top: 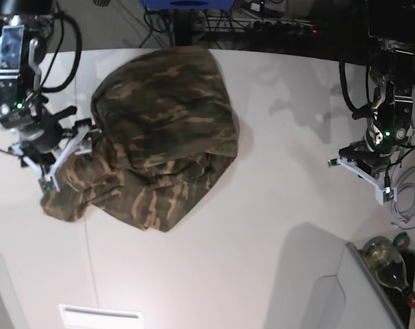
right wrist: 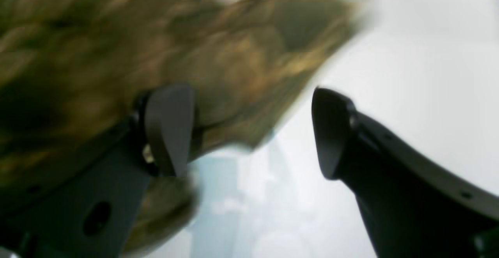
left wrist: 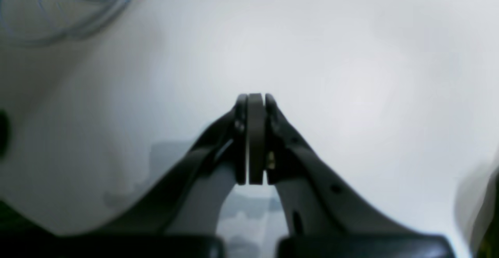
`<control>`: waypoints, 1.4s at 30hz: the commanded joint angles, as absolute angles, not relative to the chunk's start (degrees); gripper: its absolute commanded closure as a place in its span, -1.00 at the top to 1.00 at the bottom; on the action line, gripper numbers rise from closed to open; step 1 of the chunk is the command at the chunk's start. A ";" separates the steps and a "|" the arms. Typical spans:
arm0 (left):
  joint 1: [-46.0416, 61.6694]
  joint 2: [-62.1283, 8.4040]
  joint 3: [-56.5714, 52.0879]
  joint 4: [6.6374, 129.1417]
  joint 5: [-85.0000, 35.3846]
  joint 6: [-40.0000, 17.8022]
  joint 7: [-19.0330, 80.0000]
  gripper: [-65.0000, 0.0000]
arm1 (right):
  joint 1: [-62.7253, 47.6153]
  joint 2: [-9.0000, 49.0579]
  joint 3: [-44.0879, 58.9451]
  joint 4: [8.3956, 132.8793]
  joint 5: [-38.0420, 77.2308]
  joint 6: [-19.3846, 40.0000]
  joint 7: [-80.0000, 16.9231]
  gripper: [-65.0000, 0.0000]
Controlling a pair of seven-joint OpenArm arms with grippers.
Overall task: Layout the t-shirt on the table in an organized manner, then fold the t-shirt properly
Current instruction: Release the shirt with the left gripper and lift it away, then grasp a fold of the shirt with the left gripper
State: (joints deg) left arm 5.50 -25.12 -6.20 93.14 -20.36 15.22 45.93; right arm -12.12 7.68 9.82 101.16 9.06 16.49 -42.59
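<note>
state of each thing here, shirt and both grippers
t-shirt: crumpled in a heap on the table, not laid flat, not folded
right gripper: open, at the shirt's edge, cloth beside one finger
left gripper: shut, holding nothing, away from the shirt

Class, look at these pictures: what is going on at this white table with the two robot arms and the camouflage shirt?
A soft camouflage-print t-shirt lies bunched and creased on the smooth white table, not yet spread flat or folded. The right gripper is at the shirt's edge with its jaws apart; one finger lies against the cloth, but nothing is clamped. The left gripper is shut on nothing, off to the other side over bare tabletop, away from the shirt.
</note>
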 commanded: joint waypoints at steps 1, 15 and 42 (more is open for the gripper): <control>5.23 -25.71 -8.04 94.11 -19.74 14.11 45.05 -1.00 | -12.97 8.48 9.54 102.29 8.75 15.96 -41.36 0.38; 4.88 -25.63 -9.89 94.11 -19.74 10.95 45.05 -1.00 | -19.30 2.07 7.34 89.19 8.31 15.60 -36.97 0.35; -38.20 9.00 46.46 25.10 -20.26 9.54 19.03 -1.00 | -23.96 2.15 7.52 101.23 8.31 15.60 -42.15 -0.98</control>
